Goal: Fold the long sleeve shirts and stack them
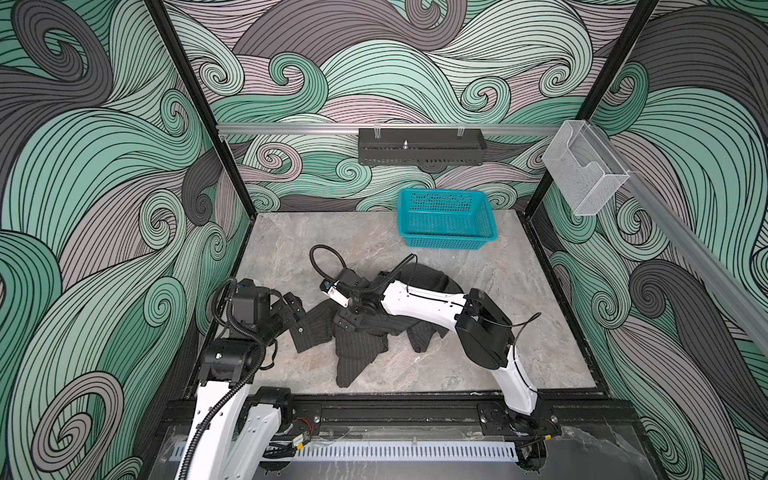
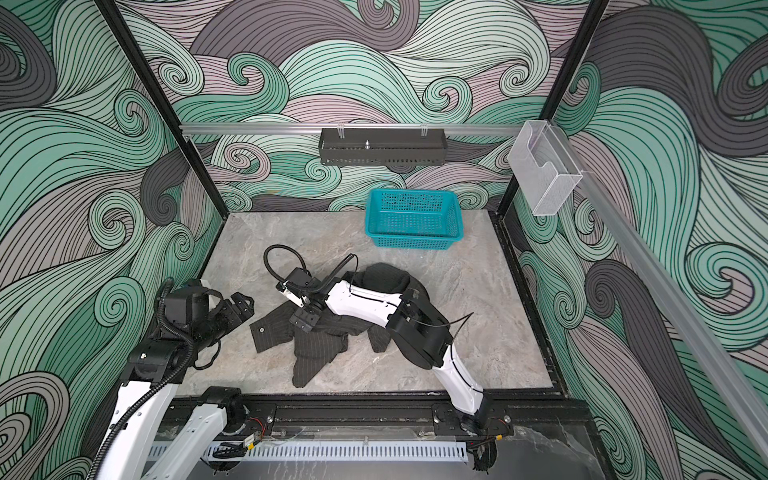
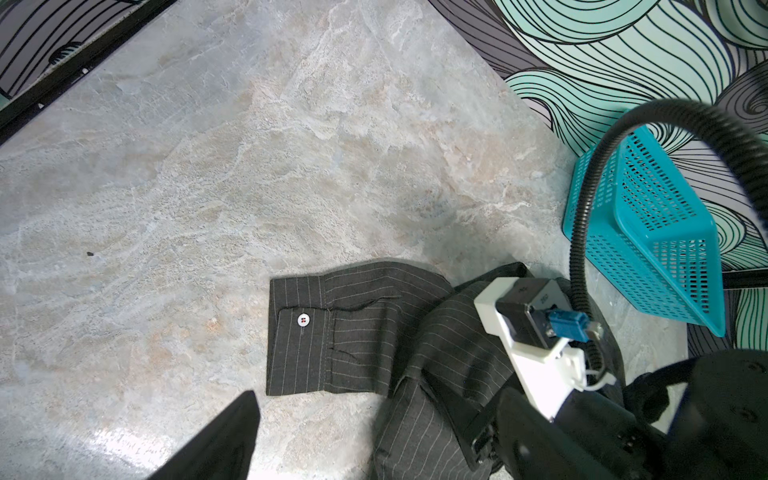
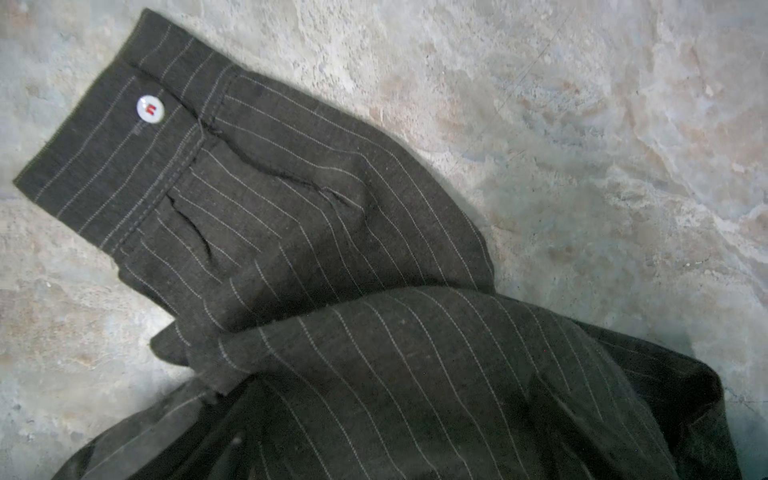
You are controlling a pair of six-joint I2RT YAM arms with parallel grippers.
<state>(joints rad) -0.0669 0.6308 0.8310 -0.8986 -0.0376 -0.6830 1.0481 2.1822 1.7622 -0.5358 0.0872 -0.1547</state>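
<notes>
Two arms: both reach in from the near edge and sit low over the table (image 1: 519, 291).
Left arm: folded at the elbow, forearm about level. The left gripper (image 1: 296, 311) points toward the middle, just beside the cuff (image 1: 301, 332) and apart from it.
Left pincer: wide. Two black fingers show in the wrist view, one over bare stone and one over the shirt, with nothing between the jaws.
Right arm: stretched leftward across the middle, wrist bent down. The right gripper (image 1: 347, 321) is close over the shirt (image 1: 361, 349).
Right pincer: both fingers show at the bottom of its wrist view. Jaws stand wide and the cloth (image 4: 374, 332) lies loose below. Contact with the cloth cannot be told.
Shirt: crumpled heap at near-centre of the table, partly under the right arm. One sleeve runs left, its cuff (image 3: 297, 336) flat and fastened with a white button (image 3: 304, 319). Another fold trails toward the near edge.
Basket (image 1: 446, 241): teal mesh, upright by the back wall, right of centre, well apart from the shirt. Its mesh floor shows through the open top.
Tray (image 1: 422, 151): black, hung on the back rail above the basket, with a small metal stud standing in it.
Holder (image 1: 584, 174): clear, on the right rail, with the wall pattern showing through.
</notes>
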